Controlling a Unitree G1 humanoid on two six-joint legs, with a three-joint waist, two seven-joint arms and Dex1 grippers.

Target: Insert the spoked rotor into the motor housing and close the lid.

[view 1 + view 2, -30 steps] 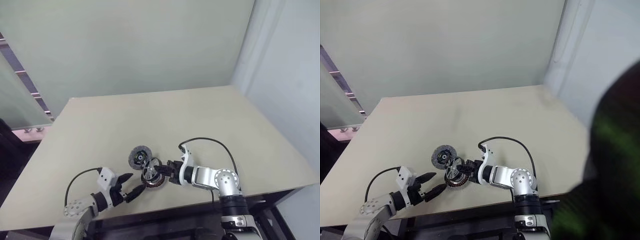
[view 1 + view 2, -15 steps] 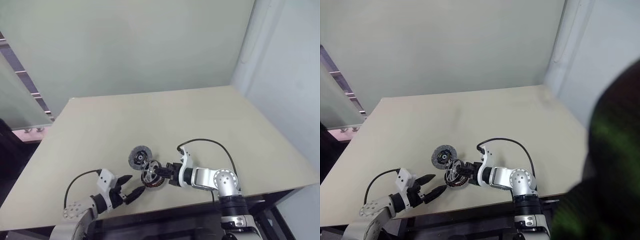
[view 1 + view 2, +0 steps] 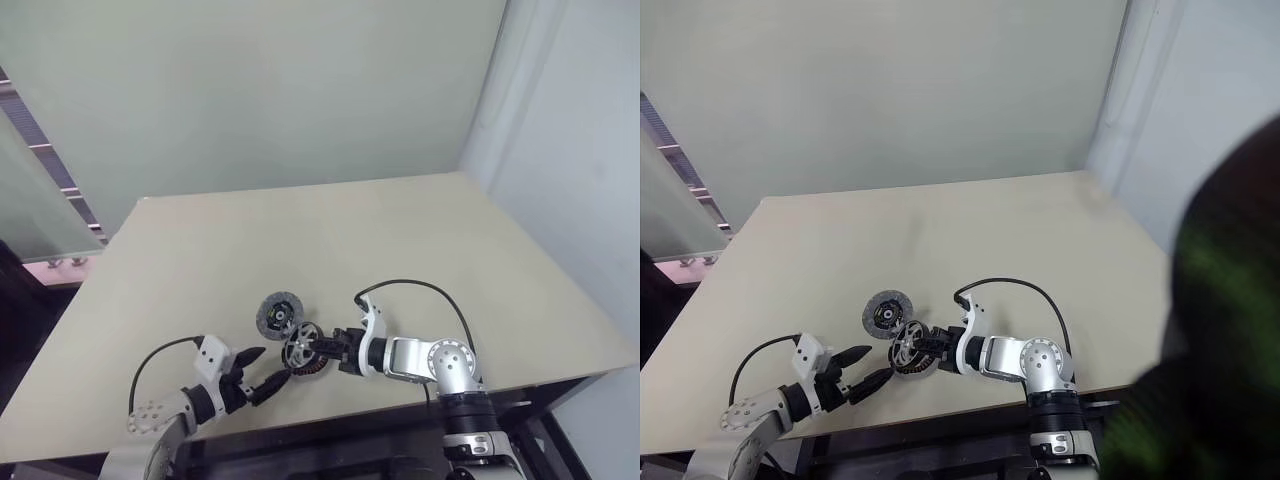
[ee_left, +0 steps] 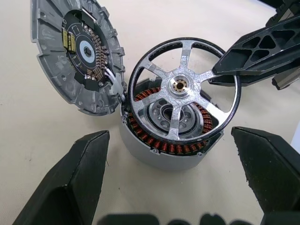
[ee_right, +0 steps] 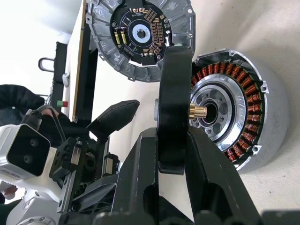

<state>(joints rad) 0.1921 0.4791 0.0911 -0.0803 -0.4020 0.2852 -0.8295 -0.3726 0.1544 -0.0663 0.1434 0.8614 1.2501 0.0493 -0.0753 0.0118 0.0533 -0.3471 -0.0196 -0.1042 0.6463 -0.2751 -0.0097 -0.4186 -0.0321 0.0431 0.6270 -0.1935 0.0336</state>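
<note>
Nearest, the left pincer [image 4: 180,187] waits wide open, empty. The right pincer [image 5: 174,140] clamps the spoked rotor [image 4: 183,104] by its rim, tilted over the motor housing [image 4: 164,149] on the tabletop [image 3: 400,240]; entering crooked, it could jam or scrape the windings. Beyond, the lid [image 4: 75,51] leans against the housing.

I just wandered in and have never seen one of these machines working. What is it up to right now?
The robot's right hand grips a shiny silver spoked metal wheel by its rim, holding it tilted over a small round motor housing ringed with copper windings; it is not seated yet. The flat dark grey ribbed lid lies beside the housing on the beige table. The left hand waits open nearby.
</note>
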